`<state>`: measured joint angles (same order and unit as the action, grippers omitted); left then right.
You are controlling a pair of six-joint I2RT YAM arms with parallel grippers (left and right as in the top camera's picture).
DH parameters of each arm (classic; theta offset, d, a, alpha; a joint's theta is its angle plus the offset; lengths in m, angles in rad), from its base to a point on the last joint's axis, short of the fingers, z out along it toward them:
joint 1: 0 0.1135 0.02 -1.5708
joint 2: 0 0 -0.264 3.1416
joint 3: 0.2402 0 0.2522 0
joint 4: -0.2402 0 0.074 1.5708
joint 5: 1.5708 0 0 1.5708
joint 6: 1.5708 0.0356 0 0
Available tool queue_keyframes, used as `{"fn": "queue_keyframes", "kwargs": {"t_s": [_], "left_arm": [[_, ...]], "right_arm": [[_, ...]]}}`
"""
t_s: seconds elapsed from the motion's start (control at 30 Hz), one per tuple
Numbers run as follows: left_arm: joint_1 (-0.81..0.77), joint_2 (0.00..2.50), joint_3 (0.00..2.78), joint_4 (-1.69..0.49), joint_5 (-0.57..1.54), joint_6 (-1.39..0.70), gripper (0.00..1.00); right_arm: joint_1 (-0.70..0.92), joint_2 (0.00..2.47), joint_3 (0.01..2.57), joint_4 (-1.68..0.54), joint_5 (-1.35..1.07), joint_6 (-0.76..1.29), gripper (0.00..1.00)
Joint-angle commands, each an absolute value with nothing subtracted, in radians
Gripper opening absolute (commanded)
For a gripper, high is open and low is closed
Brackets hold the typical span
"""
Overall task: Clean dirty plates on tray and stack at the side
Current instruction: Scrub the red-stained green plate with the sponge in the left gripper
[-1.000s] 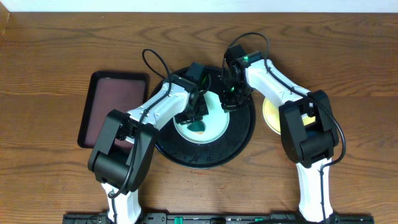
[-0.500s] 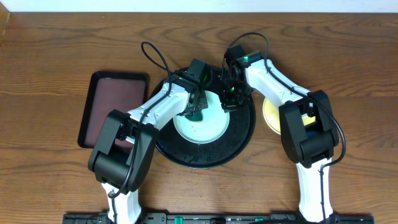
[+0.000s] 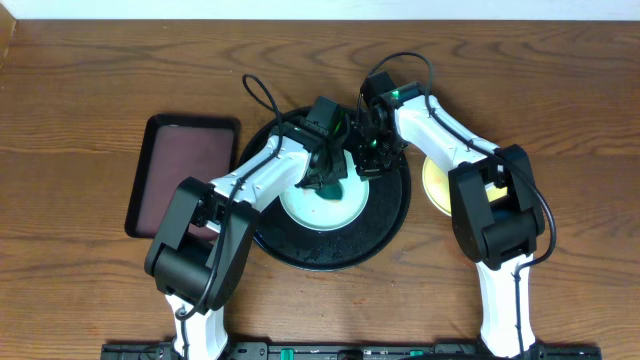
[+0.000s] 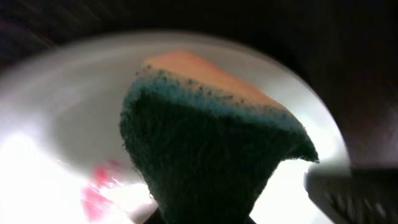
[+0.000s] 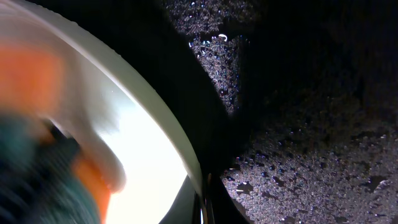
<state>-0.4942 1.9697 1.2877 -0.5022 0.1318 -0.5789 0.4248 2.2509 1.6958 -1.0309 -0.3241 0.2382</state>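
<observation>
A pale mint plate (image 3: 322, 208) lies on the round black tray (image 3: 300, 250). My left gripper (image 3: 327, 180) is shut on a green and orange sponge (image 4: 211, 149) and presses it on the far part of the plate (image 4: 56, 118). A red smear (image 4: 99, 194) shows on the plate beside the sponge. My right gripper (image 3: 371, 162) is shut on the plate's right rim (image 5: 158, 127) and rests low on the wet tray (image 5: 311, 155). A pale yellow plate (image 3: 436, 188) lies on the table right of the tray, partly hidden by my right arm. A second mint plate is not in view.
A dark brown rectangular tray (image 3: 180, 165) lies on the wooden table (image 3: 80, 290) left of the black tray. Both arms cross above the black tray's far half. A pale wall edge runs along the far side of the table.
My left gripper has moved the sponge from the plate's middle toward its far right part. My right gripper has stayed on the plate's rim.
</observation>
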Motion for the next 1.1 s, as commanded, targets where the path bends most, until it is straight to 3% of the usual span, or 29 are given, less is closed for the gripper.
{"fn": "queue_keyframes", "kwargs": {"t_s": [0.0,0.2,0.5,0.83,1.07], "left_arm": [[-0.49,1.975,1.279,-0.482,-0.15,-0.558,0.08],[-0.49,1.979,1.279,-0.489,-0.258,-0.558,0.08],[-0.488,1.972,1.288,-0.588,0.119,-0.381,0.07],[-0.489,1.951,1.332,-0.884,0.127,-0.451,0.08],[-0.494,1.961,1.33,-0.768,0.111,-0.564,0.07]], "right_arm": [[0.432,2.293,1.687,-1.021,-0.296,0.25,0.01],[0.432,2.293,1.687,-1.021,-0.297,0.25,0.01],[0.432,2.293,1.687,-1.021,-0.297,0.25,0.01],[0.432,2.293,1.687,-1.02,-0.297,0.25,0.01],[0.432,2.293,1.687,-1.018,-0.297,0.25,0.01]]}}
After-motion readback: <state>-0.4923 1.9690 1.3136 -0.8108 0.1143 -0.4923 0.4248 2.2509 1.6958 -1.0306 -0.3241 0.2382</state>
